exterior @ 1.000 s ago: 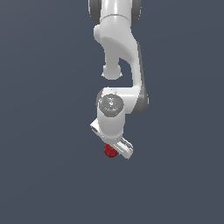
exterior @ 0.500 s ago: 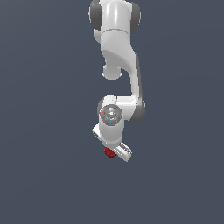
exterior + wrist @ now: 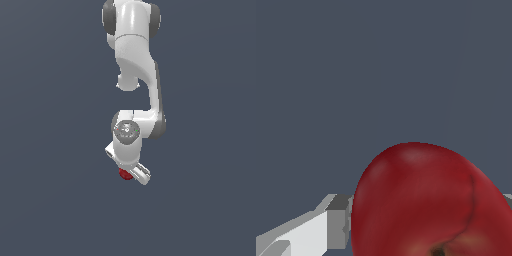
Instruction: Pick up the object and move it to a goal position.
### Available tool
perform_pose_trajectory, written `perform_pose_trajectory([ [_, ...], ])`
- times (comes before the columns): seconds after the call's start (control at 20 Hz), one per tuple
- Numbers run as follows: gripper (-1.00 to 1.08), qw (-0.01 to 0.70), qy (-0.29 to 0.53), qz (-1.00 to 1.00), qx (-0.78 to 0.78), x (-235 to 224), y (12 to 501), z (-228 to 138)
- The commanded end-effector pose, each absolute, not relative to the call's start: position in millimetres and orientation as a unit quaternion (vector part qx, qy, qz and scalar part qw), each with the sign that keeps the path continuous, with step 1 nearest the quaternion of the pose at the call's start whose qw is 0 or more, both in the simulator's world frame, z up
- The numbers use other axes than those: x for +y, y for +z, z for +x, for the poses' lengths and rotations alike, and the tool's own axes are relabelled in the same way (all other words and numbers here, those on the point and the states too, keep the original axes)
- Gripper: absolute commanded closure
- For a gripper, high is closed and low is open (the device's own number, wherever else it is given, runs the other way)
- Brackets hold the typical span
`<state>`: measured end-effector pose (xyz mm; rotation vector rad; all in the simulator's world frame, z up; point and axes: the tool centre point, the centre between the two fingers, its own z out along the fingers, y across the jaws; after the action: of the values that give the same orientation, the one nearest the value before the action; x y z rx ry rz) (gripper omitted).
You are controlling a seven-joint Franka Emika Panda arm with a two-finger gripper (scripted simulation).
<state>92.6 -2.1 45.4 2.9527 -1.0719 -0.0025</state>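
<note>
The dark-red apple [image 3: 124, 174] peeks out under the white hand of the arm in the exterior view, mostly covered by it. In the wrist view the apple [image 3: 426, 205] fills the lower part of the picture, glossy, with its dimple just showing. One grey-tipped finger [image 3: 336, 222] presses against the apple's side; the other finger is at the picture's edge behind the fruit. My gripper [image 3: 128, 175] is shut on the apple, which rests on the flat grey-blue ground.
Plain grey-blue ground [image 3: 55, 200] lies all around with no other objects. The white arm [image 3: 135, 65] reaches down from the top of the exterior view.
The arm's lower links have dropped slightly in the exterior view and stretched. The hand, still holding the apple, has stayed in almost the same spot in the picture.
</note>
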Motion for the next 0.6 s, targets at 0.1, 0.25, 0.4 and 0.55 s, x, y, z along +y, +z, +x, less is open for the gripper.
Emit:
perform_pose_trajectory([
  [0.1, 1.08, 0.000, 0.000, 0.940, -0.341, -2.4, 46.2, 93.1],
  [0.25, 1.08, 0.000, -0.001, 0.940, -0.341, -2.1, 46.4, 92.4],
  [0.4, 1.08, 0.000, -0.001, 0.940, -0.341, -2.4, 51.6, 91.3],
  [0.55, 1.08, 0.000, -0.001, 0.940, -0.341, -3.0, 61.5, 89.2],
])
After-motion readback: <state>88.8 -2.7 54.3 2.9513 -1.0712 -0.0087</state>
